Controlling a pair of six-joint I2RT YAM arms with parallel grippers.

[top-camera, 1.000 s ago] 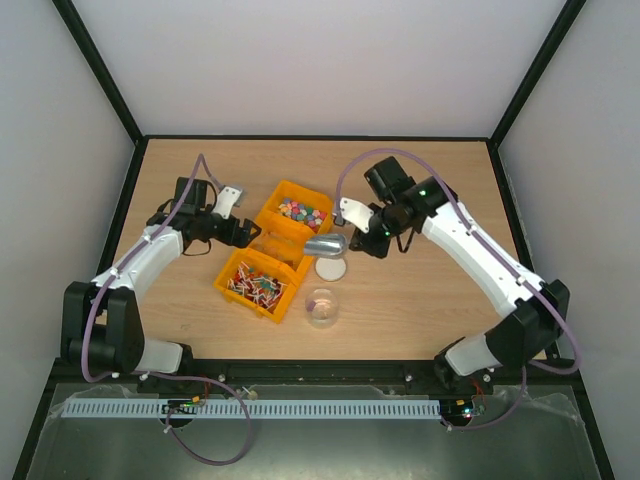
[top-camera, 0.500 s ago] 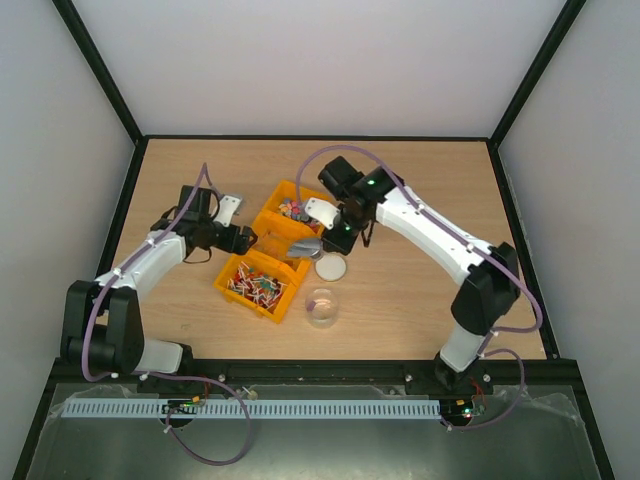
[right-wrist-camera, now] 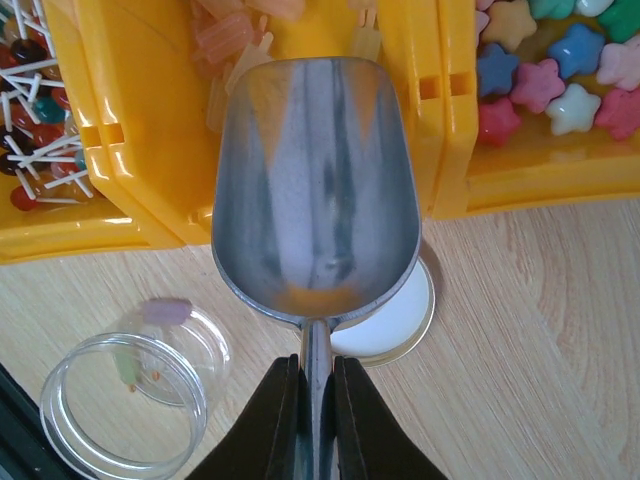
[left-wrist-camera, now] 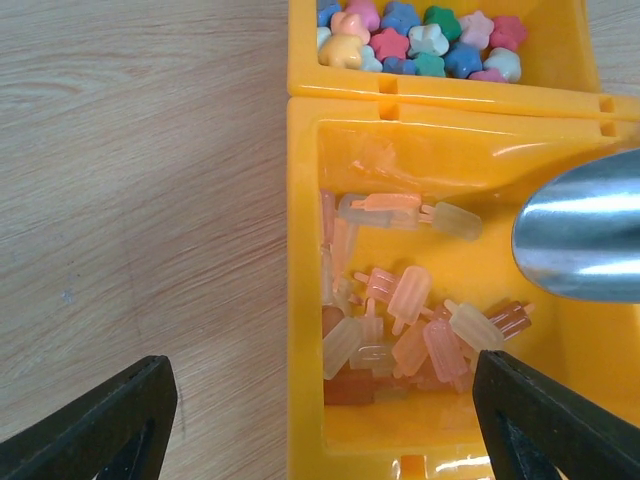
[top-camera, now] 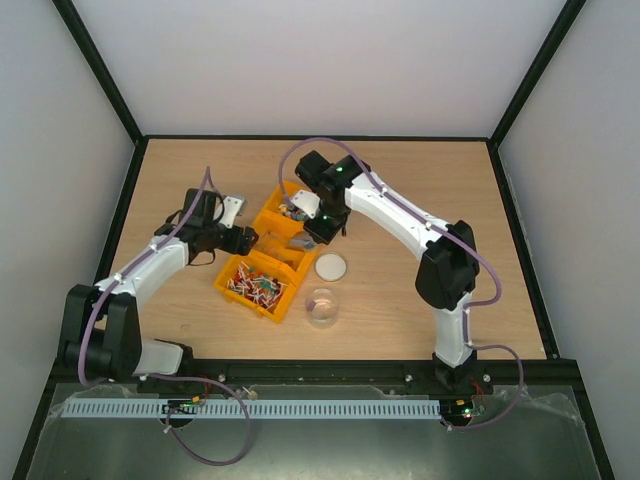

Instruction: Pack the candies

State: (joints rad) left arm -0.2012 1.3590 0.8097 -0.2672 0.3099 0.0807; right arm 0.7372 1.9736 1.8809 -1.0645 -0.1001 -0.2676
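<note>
The candies (top-camera: 297, 209) are small pale popsicle-shaped gummies in the middle yellow bin; they also show in the left wrist view (left-wrist-camera: 420, 35) and the right wrist view (right-wrist-camera: 560, 70). My right gripper (right-wrist-camera: 316, 375) is shut on the handle of a metal scoop (right-wrist-camera: 315, 190). The scoop is empty and hangs over the middle bin of pale popsicle gummies (left-wrist-camera: 410, 310), with its tip pointing into it. In the top view the scoop (top-camera: 304, 243) sits under the right gripper (top-camera: 322, 228). My left gripper (left-wrist-camera: 320, 400) is open and straddles the middle bin's left wall (left-wrist-camera: 303, 300). It holds nothing.
A clear jar (top-camera: 322, 307) stands near the front, with a purplish piece in it (right-wrist-camera: 165, 312). Its white lid (top-camera: 331, 267) lies between jar and bins, partly under the scoop (right-wrist-camera: 400, 320). The near bin (top-camera: 255, 285) holds red-and-white stick pieces.
My right arm has swung left, carrying the scoop from above the lid to over the middle bin. My left gripper has hardly moved.
</note>
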